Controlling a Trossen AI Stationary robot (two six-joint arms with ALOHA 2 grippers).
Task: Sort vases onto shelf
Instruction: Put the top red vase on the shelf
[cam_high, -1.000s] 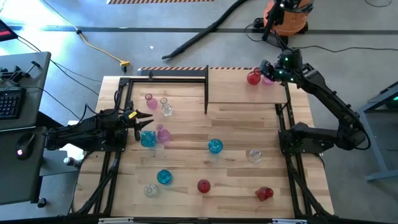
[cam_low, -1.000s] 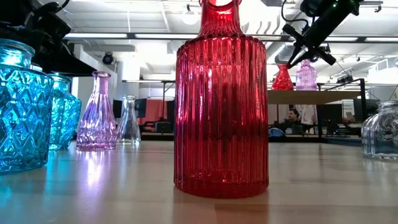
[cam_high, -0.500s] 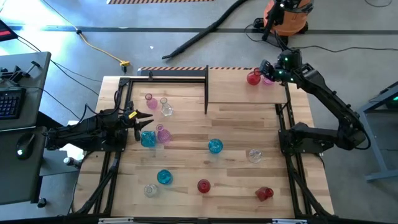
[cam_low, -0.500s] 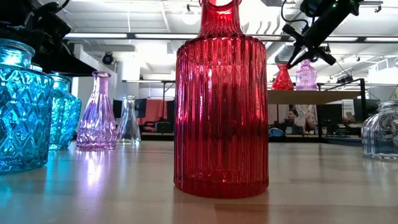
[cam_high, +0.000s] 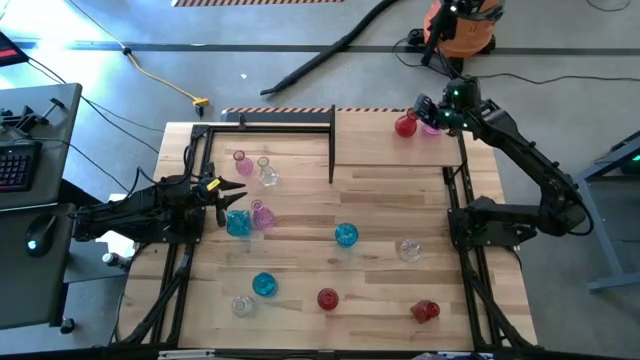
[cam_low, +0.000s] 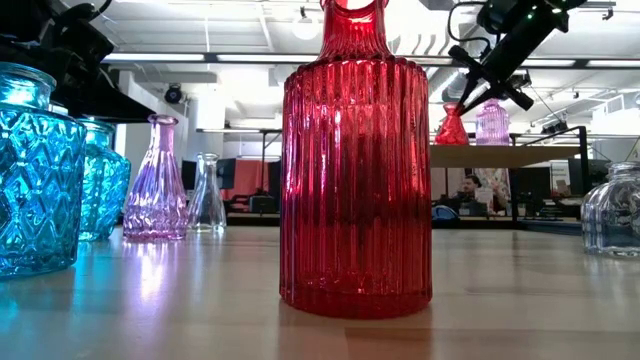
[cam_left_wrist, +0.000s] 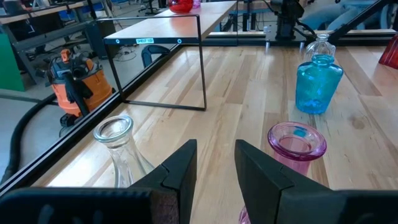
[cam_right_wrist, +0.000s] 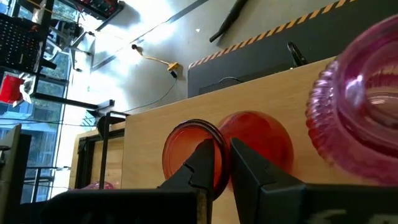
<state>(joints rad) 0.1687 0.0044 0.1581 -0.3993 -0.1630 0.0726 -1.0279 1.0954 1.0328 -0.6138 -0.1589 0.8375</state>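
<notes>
Upper right of the high view, the right claw (cam_high: 424, 108), fingers narrowly parted and empty, should lift straight clear of the red vase (cam_high: 405, 126) on the shelf (cam_high: 380, 145).

A tall ribbed red vase (cam_low: 356, 160) fills the centre of the frame, standing upright on the wooden tabletop (cam_low: 320, 310). At the left edge stands a blue diamond-patterned vase (cam_low: 35, 170), with a second blue vase (cam_low: 105, 180) just behind it. Right of those stand a pink fluted vase (cam_low: 156, 185) and a smaller clear vase (cam_low: 207, 195). At the upper right, the right gripper (cam_low: 478, 75) hangs above a small red vase (cam_low: 452, 126) and a pink vase (cam_low: 492, 122) on the shelf (cam_low: 500, 155). A clear vase (cam_low: 612, 210) sits at the right edge.
</notes>
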